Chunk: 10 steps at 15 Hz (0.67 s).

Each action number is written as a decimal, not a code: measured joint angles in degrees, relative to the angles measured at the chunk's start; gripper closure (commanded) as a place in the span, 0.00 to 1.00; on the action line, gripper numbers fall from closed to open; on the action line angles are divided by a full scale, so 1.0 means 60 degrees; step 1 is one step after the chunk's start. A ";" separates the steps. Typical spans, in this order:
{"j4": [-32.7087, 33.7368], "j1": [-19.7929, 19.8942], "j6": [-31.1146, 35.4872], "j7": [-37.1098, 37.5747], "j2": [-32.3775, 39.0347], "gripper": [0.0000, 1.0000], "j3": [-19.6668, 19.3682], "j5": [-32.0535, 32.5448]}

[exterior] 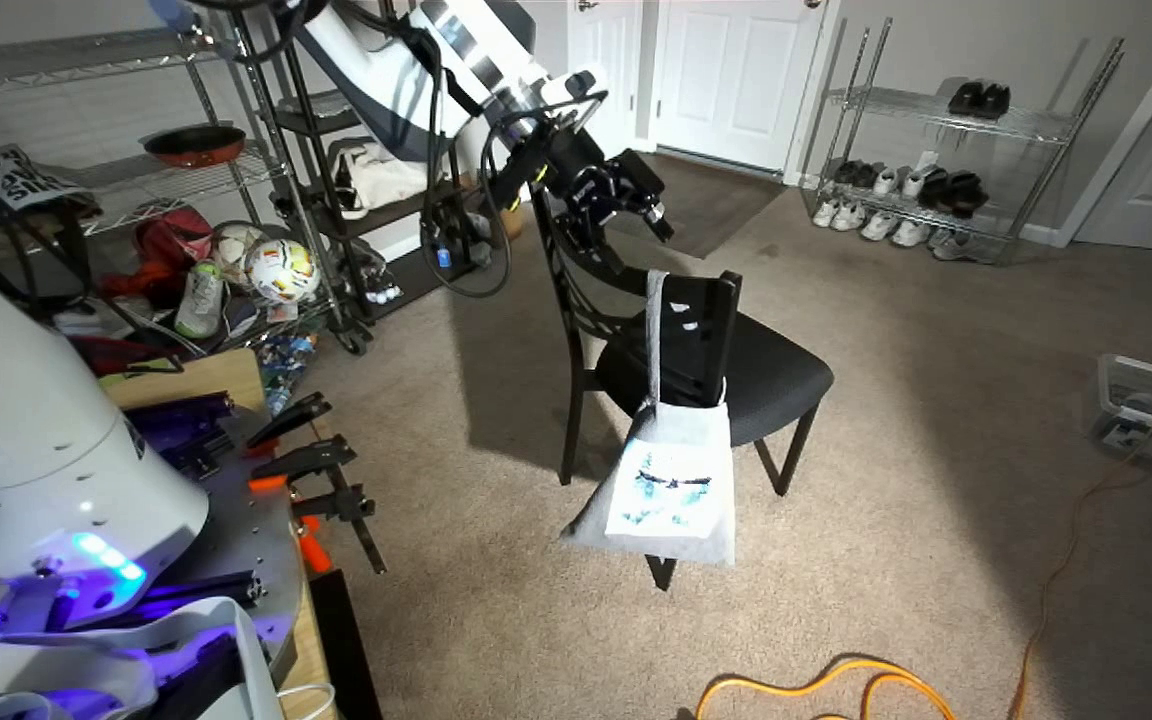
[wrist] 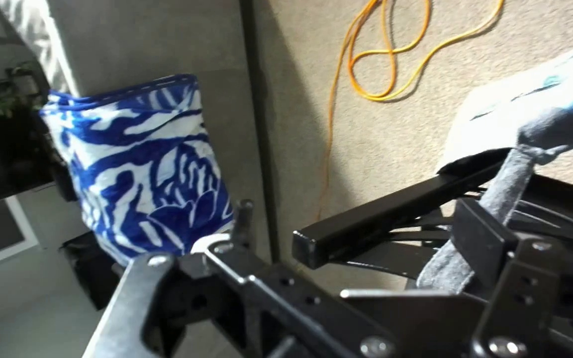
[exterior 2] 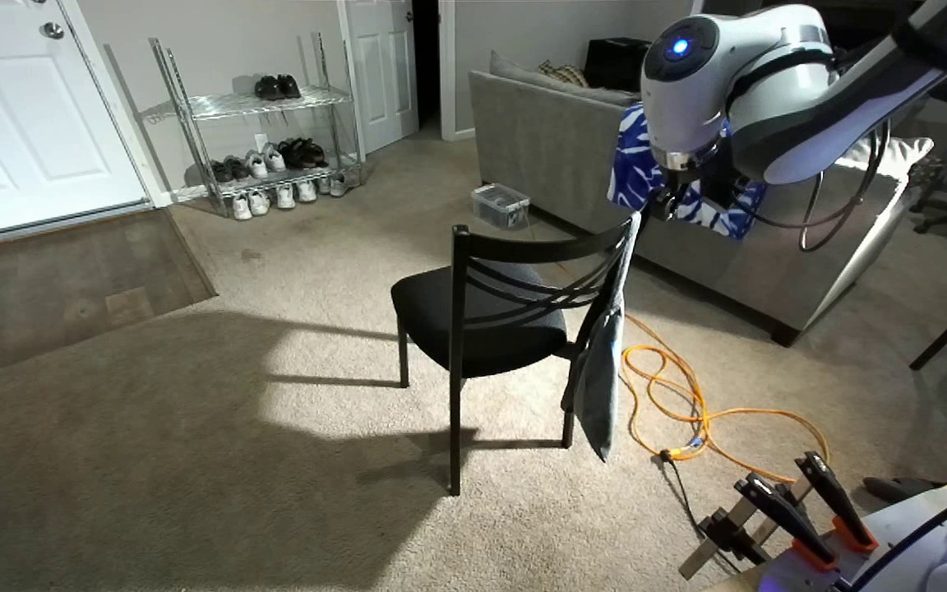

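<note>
Gaping wide down low in the wrist view, that claw could snag chair and strap together if it's angled badly.

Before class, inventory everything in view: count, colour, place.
dining chair: 1, black, on carpet
tote bag: 1, grey-white, on dining chair
extension cord: 1, orange, carpet
couch: 1, grey, carpet
patterned cloth: 1, blue-white, over couch
storage bin: 1, clear, near couch
shoe rack: 1, silver, by wall
shoes: several, black/white, at shoe rack
frying pan: 1, red, wire shelving
bar clamps: 2, black-orange, table edge
robot arm: 1, white, on table
gripper: 1, black, by dining chair
</note>
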<state>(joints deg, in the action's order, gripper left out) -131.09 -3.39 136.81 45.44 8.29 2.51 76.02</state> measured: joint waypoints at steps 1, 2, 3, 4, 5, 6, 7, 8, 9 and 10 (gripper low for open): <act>0.0000 -0.0141 -0.0313 0.0693 0.0059 0.00 0.0014 0.0746; -0.0005 -0.0293 -0.0715 0.1343 0.0158 0.00 0.0056 0.1467; -0.0019 -0.0445 -0.1219 0.1867 0.0289 0.00 0.0130 0.2070; -0.0049 -0.0579 -0.1736 0.2213 0.0453 0.00 0.0229 0.2467; -0.0078 -0.0688 -0.2169 0.2420 0.0635 0.00 0.0325 0.2683; -0.0099 -0.0768 -0.2551 0.2611 0.0834 0.00 0.0413 0.2835; -0.0123 -0.0831 -0.2864 0.2810 0.1044 0.00 0.0485 0.2991; -0.0146 -0.0874 -0.3122 0.3034 0.1252 0.00 0.0539 0.3169; -0.0161 -0.0896 -0.3361 0.3280 0.1467 0.00 0.0596 0.3322; -0.0163 -0.0908 -0.3543 0.3554 0.1687 0.00 0.0643 0.3524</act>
<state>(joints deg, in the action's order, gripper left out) -132.07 -8.84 115.55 66.76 18.41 6.37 97.17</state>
